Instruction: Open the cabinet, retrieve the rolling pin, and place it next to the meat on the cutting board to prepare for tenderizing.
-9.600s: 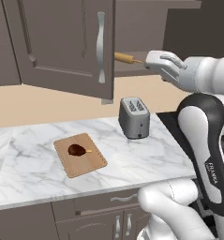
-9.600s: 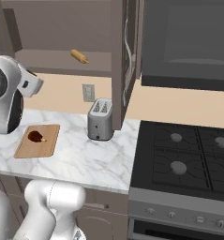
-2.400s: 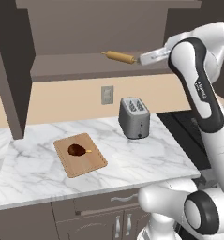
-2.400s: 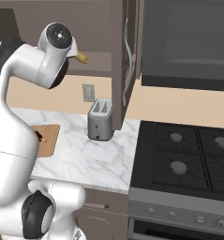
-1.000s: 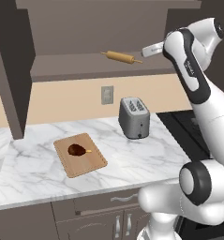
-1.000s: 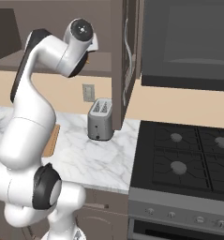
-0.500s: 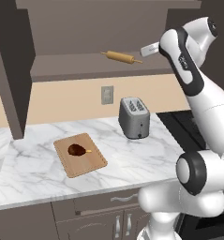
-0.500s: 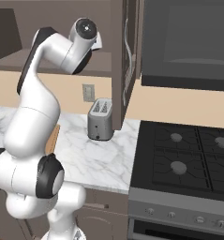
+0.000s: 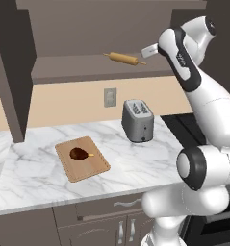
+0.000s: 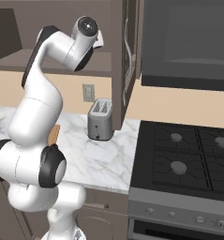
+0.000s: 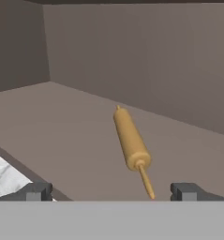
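1. The cabinet stands open; its left door is swung out toward the camera in the left base view, and its right door shows edge-on in the right base view.
2. The rolling pin lies flat on the cabinet's bottom shelf, toward the right end, angled so that one thin handle points toward the arm. In the hand view the rolling pin runs away from the camera, its near handle directed between the two fingertips.
3. The gripper is raised to shelf height, at the cabinet's right front edge. Its jaws are spread wide and hold nothing. The near handle tip sits just ahead of the fingertips; contact cannot be confirmed.
4. In the left base view the gripper's light-coloured end sits just right of the rolling pin's handle, close beside it.
5. The cutting board lies flat on the marble counter, left of centre.
6. The meat rests on the board's upper left part, its bone stub pointing right.
7. A silver toaster stands upright on the counter, right of the board and apart from it, below the shelf.
8. A wall outlet is on the backsplash above the counter.
9. A black stovetop adjoins the counter's right end.
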Controlling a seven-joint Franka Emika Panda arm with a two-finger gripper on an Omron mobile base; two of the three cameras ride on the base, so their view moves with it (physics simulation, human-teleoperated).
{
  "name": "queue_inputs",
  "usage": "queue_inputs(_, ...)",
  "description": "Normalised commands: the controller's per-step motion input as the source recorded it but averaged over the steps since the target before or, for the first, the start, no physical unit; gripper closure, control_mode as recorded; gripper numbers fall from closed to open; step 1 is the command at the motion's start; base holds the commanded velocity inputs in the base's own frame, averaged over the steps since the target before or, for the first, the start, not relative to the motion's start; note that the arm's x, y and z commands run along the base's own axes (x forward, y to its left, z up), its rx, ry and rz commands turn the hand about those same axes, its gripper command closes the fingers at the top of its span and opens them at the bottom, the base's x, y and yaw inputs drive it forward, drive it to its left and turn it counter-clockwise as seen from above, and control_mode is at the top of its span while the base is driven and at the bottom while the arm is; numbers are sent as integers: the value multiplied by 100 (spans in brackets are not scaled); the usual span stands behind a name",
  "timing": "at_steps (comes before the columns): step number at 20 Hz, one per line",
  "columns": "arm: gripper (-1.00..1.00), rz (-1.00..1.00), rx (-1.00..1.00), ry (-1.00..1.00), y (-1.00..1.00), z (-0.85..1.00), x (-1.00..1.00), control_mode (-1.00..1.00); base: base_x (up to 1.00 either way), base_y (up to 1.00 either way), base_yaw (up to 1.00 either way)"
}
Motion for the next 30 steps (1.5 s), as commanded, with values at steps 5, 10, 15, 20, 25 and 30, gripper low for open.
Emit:
queue_inputs(5, -100, 0, -3, 0, 0, -5, 22, -100, 0, 0, 0)
queue_inputs(10, -100, 0, -2, 0, 0, -5, 23, -100, 0, 0, 0)
queue_inputs(15, -100, 0, -1, 0, 0, -3, 27, -100, 0, 0, 0)
queue_inputs(20, -100, 0, -1, 0, 0, -3, 28, -100, 0, 0, 0)
queue_inputs(25, -100, 0, 0, 0, 0, -4, 21, -100, 0, 0, 0)
queue_inputs(30, -100, 0, 0, 0, 0, -7, 1, -100, 0, 0, 0)
